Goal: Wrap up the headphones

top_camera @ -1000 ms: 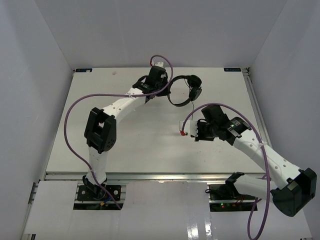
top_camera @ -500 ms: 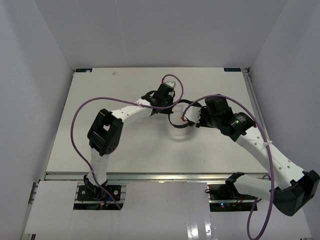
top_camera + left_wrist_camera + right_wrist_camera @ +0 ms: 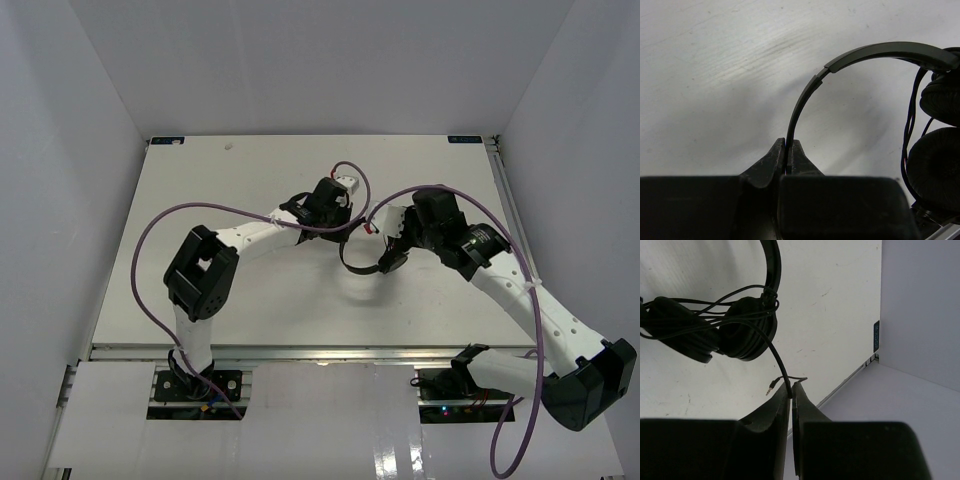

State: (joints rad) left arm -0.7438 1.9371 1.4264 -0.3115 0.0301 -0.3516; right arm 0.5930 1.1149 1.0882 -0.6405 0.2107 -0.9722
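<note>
The left end effector (image 3: 786, 146) pinched the headband (image 3: 802, 97) of the headphones (image 3: 935, 170). The right end effector (image 3: 791, 386) pinched the cable (image 3: 776, 357). The headphones were held above mid-tabletop (image 3: 200, 190), between both.

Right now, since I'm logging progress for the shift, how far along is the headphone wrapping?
Mostly done, it seems. Several turns of the cable already lie across the earcups of the headphones. In hand: the left tool is shut on the headband, the right tool on the cable near its plug. Left: winding or tucking that short free tail, then letting go.
</note>
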